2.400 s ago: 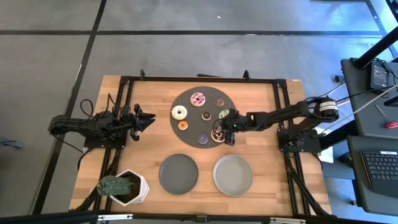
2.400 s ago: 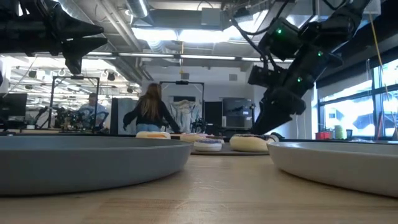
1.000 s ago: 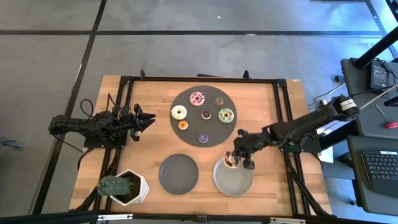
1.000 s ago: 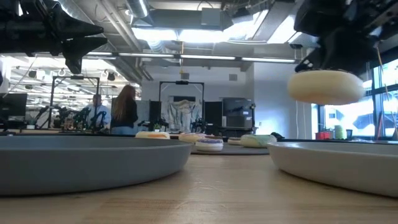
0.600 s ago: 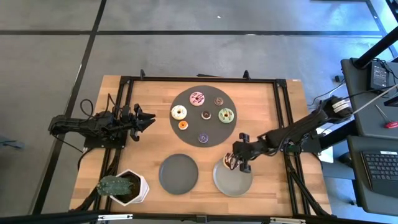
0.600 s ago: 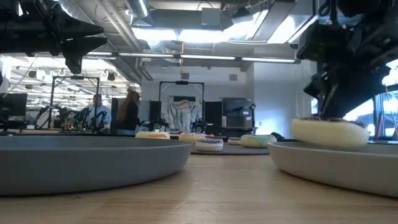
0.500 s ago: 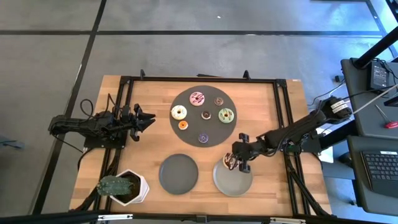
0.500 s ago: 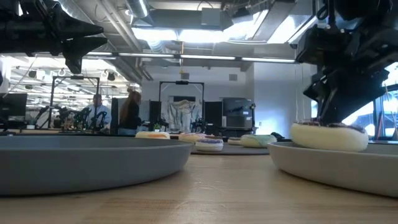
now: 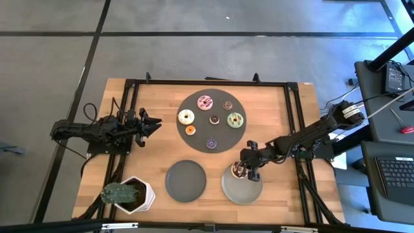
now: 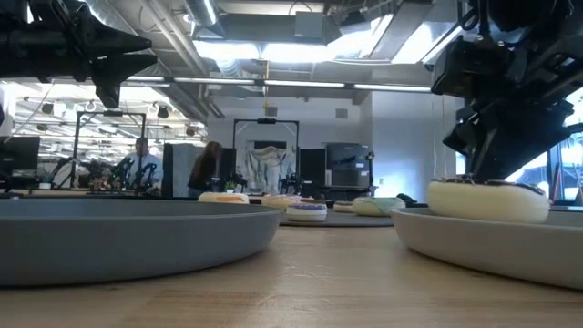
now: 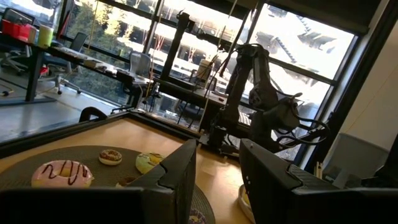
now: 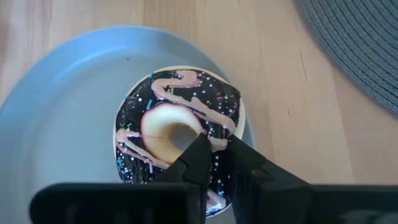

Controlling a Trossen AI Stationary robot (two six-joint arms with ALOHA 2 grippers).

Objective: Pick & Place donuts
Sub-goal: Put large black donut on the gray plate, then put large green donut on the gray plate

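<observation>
Chocolate donut (image 12: pixel 178 134) on light plate (image 9: pixel 242 191); dark plate (image 9: pixel 185 180), cactus (image 9: pixel 120 192) alongside.

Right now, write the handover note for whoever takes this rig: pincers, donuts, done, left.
Right pincer: down on the chocolate-sprinkled donut, which sits in the light grey plate; grip state unclear.
Left pincer: open, waiting at the table's left side.
Done: that one donut is on its plate.
Left: seven donuts on the dark round mat: pink, white, green, plus four minis. Dark grey plate holds none.

donuts (image 9: pixel 234 120): 8 | plates (image 9: pixel 185 180): 2 | round mat (image 9: pixel 197 129): 1 | potted cactus (image 9: pixel 121 193): 1
</observation>
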